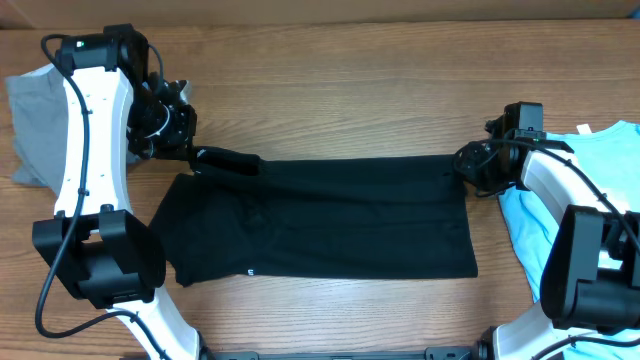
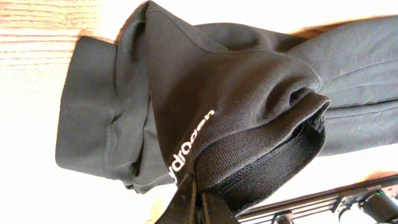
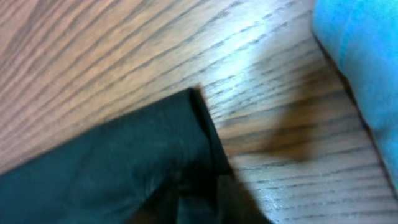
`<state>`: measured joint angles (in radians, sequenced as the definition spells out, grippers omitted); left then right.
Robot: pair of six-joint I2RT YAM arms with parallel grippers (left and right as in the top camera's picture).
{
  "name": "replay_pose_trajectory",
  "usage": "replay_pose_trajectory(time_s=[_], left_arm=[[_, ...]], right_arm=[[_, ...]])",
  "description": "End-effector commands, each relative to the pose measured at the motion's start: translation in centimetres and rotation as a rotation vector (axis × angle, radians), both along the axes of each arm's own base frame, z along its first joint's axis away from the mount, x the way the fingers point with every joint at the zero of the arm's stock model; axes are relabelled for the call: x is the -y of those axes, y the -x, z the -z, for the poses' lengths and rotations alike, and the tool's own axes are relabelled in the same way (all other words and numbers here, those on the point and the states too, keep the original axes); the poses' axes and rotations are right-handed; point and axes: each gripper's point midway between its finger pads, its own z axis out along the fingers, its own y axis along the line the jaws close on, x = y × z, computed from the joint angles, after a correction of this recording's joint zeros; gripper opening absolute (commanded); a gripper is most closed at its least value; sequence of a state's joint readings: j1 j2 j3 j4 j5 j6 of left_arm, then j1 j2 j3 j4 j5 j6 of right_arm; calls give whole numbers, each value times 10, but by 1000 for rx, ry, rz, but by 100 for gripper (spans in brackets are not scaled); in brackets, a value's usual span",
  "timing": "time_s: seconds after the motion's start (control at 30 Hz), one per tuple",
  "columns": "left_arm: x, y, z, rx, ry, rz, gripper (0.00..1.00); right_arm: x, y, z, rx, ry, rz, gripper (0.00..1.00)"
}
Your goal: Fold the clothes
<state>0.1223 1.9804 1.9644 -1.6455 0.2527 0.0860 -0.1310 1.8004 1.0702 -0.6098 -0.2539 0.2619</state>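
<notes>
On table (image 1: pixel 350 100), black trousers lie, left end lifted. L gripper (image 1: pixel 200 155) clenched on their edge. R gripper (image 1: pixel 462 162) at opp. corner, grip can't tell.

Overhead: fixed high above, straight down, wide; whole table (image 1: pixel 330 100). Left wrist: close-up, looking down on black trousers, scene left. Right wrist: close-up, blurry, trousers' far right corner plus blue garment (image 3: pixel 360 62). All three views share trousers, table wood.

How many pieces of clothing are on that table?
3: black trousers in the middle, a grey garment at the far left, a light-blue tee at the far right. Others may be hidden.
</notes>
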Motion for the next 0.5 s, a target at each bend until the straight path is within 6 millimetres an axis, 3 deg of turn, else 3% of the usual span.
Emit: replay_pose_trajectory(time_s=[0.0,0.1,0.33,0.47], left_arm=[[-1,-1,-6,28,-3,24,4],[-1,-1,-6,28,-3,24,4],[-1,-1,-6,29,-3,24,4],[-1,-1,-6,29,-3,24,4]], right_arm=[[3,-10,-10,30,17,-1,30],[-2,-9,-10,27,11,-14,29],[-3,-7,-9,16,18,-15,5],[5,-14,-18,37,27,2,4]])
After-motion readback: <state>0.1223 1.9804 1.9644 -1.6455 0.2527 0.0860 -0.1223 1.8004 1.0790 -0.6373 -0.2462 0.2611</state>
